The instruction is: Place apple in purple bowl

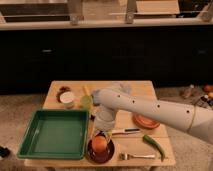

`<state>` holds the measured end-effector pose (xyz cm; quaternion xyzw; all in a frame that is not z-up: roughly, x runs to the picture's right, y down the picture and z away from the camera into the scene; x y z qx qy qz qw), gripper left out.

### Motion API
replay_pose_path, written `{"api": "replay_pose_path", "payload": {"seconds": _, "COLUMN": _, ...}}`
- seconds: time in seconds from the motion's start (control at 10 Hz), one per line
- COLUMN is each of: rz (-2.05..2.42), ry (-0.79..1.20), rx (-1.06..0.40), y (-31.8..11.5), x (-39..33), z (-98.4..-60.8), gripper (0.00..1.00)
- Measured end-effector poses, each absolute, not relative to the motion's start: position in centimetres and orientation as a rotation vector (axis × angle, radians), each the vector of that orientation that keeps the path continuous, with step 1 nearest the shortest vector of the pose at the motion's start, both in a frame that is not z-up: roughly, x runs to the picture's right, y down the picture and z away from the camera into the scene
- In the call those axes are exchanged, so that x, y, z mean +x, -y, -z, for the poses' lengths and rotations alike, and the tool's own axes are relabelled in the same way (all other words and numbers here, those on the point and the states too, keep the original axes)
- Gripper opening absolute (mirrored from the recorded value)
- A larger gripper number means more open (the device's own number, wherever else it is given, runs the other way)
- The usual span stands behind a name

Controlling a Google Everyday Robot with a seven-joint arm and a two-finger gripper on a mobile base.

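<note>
gripper (pixel 101 134) just above apple, grip unclear | round orange-red apple (pixel 99 144) below, inside glossy purple bowl (pixel 100 156) | wooden bench (pixel 140 92)

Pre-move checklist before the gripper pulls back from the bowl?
1. Apple inside the purple bowl: ok, it sits within the rim.
2. Gripper position: ok, directly above the apple at the bowl.
3. Release state: cannot tell whether the apple is freed.
4. Bowl fully on the table: ok, though it sits near the front edge.
5. Neighbours beside the bowl: ok, green tray to its left and fork to its right, both apart from it.
6. Retreat path upward: ok, only the arm itself is above; the knife and green pepper lie off to the right.
</note>
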<state>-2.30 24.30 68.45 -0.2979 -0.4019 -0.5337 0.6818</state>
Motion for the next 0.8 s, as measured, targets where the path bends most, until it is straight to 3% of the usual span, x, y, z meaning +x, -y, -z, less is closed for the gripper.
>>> {"api": "replay_pose_path", "payload": {"seconds": 0.8, "rz": 1.196, "ry": 0.914, "rx": -0.675, "y": -23.75, "x": -2.12, "z": -68.23, "gripper": 0.80}}
